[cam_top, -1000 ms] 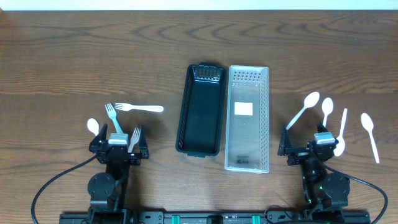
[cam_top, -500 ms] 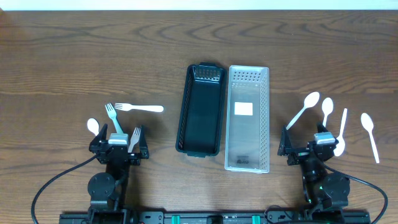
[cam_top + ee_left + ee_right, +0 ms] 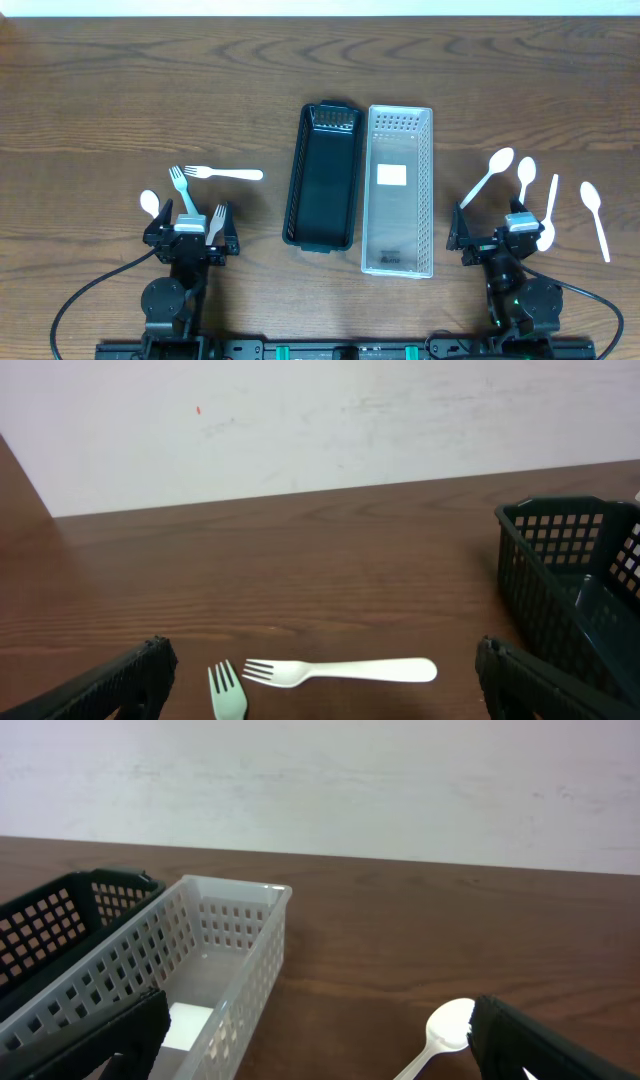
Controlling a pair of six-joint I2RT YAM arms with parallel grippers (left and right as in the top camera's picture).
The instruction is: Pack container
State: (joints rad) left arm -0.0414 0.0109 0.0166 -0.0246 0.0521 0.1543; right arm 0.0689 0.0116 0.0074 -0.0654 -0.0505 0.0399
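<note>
A black basket [image 3: 322, 175] and a white basket [image 3: 398, 190] lie side by side mid-table, both holding no cutlery. My left gripper [image 3: 190, 233] is open and empty at the front left, among a white fork [image 3: 222, 174], a pale green fork [image 3: 182, 190], a third fork [image 3: 216, 222] and a white spoon [image 3: 149, 203]. The left wrist view shows the white fork [image 3: 340, 671] and the green fork [image 3: 228, 695] just ahead of the left gripper [image 3: 320, 705]. My right gripper [image 3: 500, 238] is open and empty beside several white spoons [image 3: 487, 177]. One spoon [image 3: 445, 1025] shows in the right wrist view.
The black basket's wall [image 3: 570, 580] stands at the right of the left wrist view. The white basket [image 3: 200, 960] and the black basket [image 3: 60, 920] lie at the left of the right wrist view. A white label [image 3: 391, 175] lies in the white basket.
</note>
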